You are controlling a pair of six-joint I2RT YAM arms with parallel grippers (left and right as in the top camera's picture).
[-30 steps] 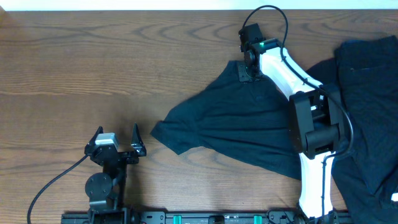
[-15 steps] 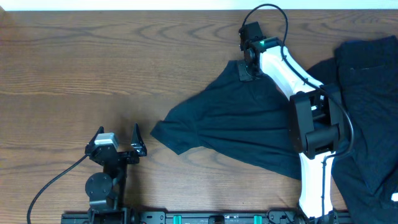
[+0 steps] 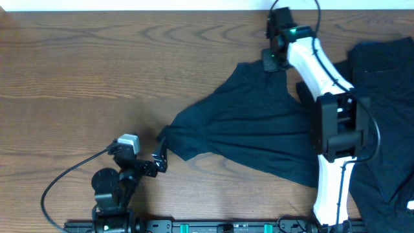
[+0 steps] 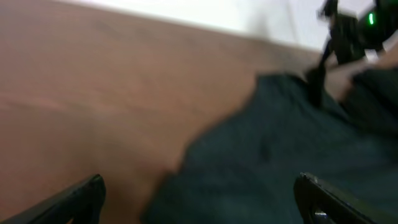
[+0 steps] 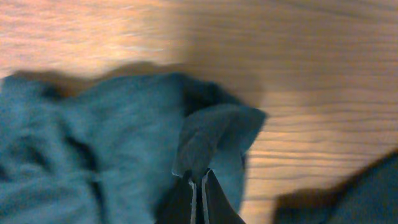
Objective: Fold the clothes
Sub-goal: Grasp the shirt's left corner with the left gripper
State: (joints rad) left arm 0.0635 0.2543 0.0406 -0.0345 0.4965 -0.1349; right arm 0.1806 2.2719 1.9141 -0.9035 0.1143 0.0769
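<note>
The dark T-shirt [image 3: 252,129] lies spread and rumpled across the middle of the wooden table [image 3: 97,77]. At its far corner my right gripper [image 3: 270,60] is shut on a pinched fold of the cloth. The right wrist view shows that fold [image 5: 214,134] rising from the closed right gripper [image 5: 200,178], with the shirt [image 5: 93,137] trailing off to the left. My left gripper [image 3: 158,160] stands open just beside the shirt's near left corner [image 3: 169,136]. In the blurred left wrist view, the left gripper [image 4: 199,199] is spread wide with the shirt [image 4: 280,162] ahead of it and nothing between the fingers.
More dark clothes [image 3: 385,116] lie piled at the right edge of the table, behind the right arm [image 3: 333,129]. A cable [image 3: 65,184] trails from the left arm near the front edge. Bare wood fills the left half.
My right gripper closed on the shirt's far corner and drew it right and toward the back edge. The left arm swung right, up to the shirt's near left corner.
</note>
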